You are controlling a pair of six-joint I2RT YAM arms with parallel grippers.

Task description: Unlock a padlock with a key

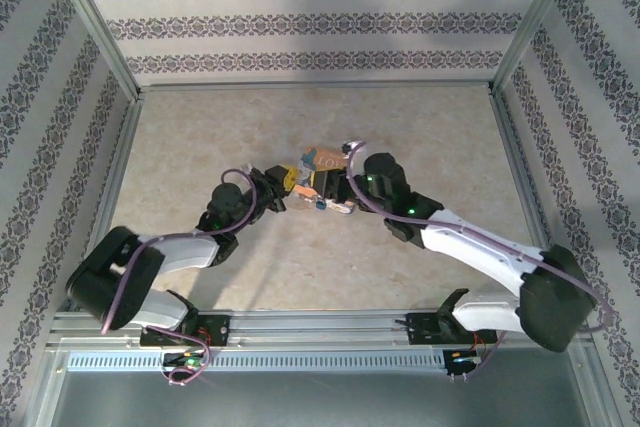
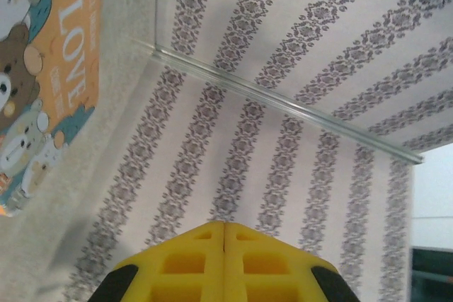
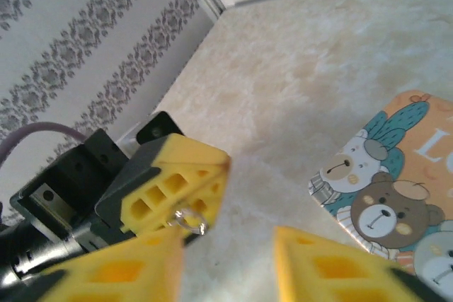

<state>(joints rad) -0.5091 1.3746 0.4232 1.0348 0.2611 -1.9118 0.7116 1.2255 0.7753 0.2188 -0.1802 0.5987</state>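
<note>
The left gripper (image 2: pixel 224 235) is holding its jaws pressed together, a small silvery ring (image 3: pixel 190 221) showing at their tips. The right gripper (image 3: pixel 228 245) is standing open. The tin is lying on the table (image 1: pixel 200 147) below both grippers

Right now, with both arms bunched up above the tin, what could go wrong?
1. The left fingers pinch only a small metal ring at their very tip; it could slip out or twist.
2. The open right fingers sit right by the left ones, with the tin well below; moving in could knock fingers together.
</note>
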